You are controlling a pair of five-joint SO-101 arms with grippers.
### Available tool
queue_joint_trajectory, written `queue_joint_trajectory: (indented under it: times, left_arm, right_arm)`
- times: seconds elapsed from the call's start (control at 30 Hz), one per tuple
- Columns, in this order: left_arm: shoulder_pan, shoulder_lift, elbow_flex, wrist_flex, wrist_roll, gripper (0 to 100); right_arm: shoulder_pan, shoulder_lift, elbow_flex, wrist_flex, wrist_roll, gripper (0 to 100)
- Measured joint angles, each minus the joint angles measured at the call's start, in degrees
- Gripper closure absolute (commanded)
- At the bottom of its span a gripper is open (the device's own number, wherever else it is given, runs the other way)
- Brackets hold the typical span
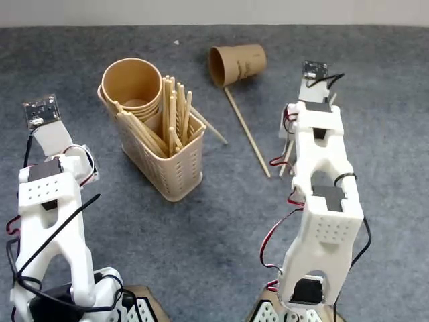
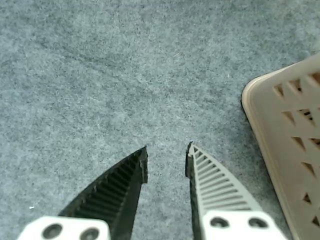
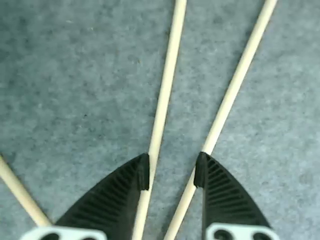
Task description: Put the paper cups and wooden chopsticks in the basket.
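Wooden chopsticks [image 3: 162, 110] lie loose on the grey desk [image 3: 75, 75], two at the tips of the open right pincer [image 3: 172, 172]. Best to straddle one stick, close squarely, then carry it to the basket [image 1: 177, 171]. The left pincer [image 2: 166, 162] gapes empty beside it.

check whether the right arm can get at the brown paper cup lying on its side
Likely yes. The brown paper cup lies on open grey mat, apart from the beige plastic basket; the right gripper is open, and only thin wooden chopsticks lie flat near its path.
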Motion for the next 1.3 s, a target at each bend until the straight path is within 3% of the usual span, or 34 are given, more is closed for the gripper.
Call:
queue_joint_trajectory:
  times: [0.47, 0.63, 0.93, 1.13, 1.3]
  left_arm:
    - [0.0, 0.0, 0.0, 0.0, 0.0, 85]
    - [0.0, 0.0, 0.0, 0.0, 0.0, 85]
    - [0.0, 0.0, 0.0, 0.0, 0.0, 85]
    - [0.0, 0.0, 0.0, -0.2, 0.0, 85]
    - [0.0, 0.0, 1.6, -3.1, 0.0, 85]
  right_arm:
    - [0.4, 3.1, -0.2, 0.0, 0.0, 84.6]
    - [1.7, 3.7, -0.2, 1.1, 0.0, 99.8]
    - [2.3, 3.8, -0.3, 1.1, 0.0, 99.5]
    - [0.5, -1.0, -3.0, 11.4, 0.0, 99.5]
    - [-4.0, -17.7, -10.0, 21.8, 0.0, 99.5]
